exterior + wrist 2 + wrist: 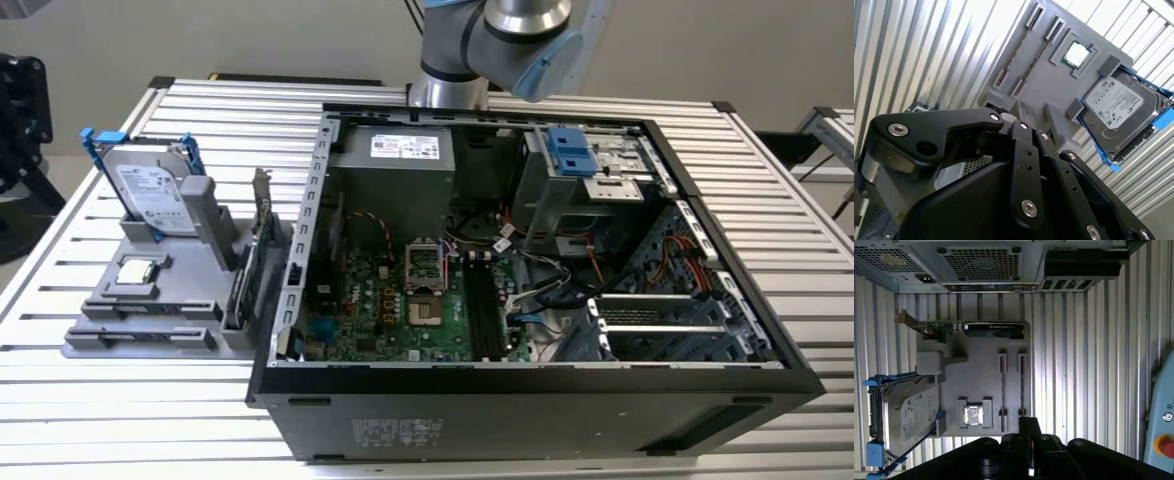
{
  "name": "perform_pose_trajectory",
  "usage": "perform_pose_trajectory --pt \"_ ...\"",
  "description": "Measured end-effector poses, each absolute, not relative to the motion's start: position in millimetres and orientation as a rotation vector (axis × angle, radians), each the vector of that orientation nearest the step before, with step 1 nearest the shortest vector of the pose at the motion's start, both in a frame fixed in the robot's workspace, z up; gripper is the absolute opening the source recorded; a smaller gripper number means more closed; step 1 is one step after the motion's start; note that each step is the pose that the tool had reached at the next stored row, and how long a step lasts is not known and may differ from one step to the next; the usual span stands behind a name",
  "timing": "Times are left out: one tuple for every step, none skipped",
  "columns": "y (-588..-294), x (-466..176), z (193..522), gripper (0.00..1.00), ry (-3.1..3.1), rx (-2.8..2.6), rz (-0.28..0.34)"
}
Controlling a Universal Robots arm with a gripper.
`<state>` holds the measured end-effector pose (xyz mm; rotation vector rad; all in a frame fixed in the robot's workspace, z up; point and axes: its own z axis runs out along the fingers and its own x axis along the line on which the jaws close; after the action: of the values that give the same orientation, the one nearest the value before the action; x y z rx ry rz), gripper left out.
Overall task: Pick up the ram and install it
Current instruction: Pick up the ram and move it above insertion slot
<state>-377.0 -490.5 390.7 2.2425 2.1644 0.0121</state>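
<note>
The gripper's [1021,112] jaws stand closed. Ahead of them and apart, the ram [1035,59] stands on edge in a slot of the grey holder [1054,85], beside the CPU chip [1075,53]. Farther out, the print on the hard drive's [1116,107] white label is too small to read. Ribbed metal table [929,50] borders the holder's slot-side edge.

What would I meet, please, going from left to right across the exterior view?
First the hard drive → upright expansion card → motherboard inside the open computer case → blue drive-bay latch.
</note>
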Motion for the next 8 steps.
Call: perform_pose_trajectory --pt "-490.5 -377.1 390.7 0.00 2.164 2.243 0.012" --pt "-490.5 -377.1 390.7 0.00 2.164 2.243 0.012" --pt "-490.5 -377.1 390.7 0.00 2.164 2.243 0.012" --pt "-490.5 -377.2 390.7 0.00 2.164 2.243 0.012" --pt "-490.5 -377.2 390.8 0.00 2.164 2.243 0.012" --pt "-490.5 -377.2 390.7 0.00 2.164 2.243 0.012" --pt "-490.5 -377.3 390.7 0.00 2.164 2.243 0.012" --pt "-490.5 -377.3 390.7 1.00 2.164 2.243 0.012"
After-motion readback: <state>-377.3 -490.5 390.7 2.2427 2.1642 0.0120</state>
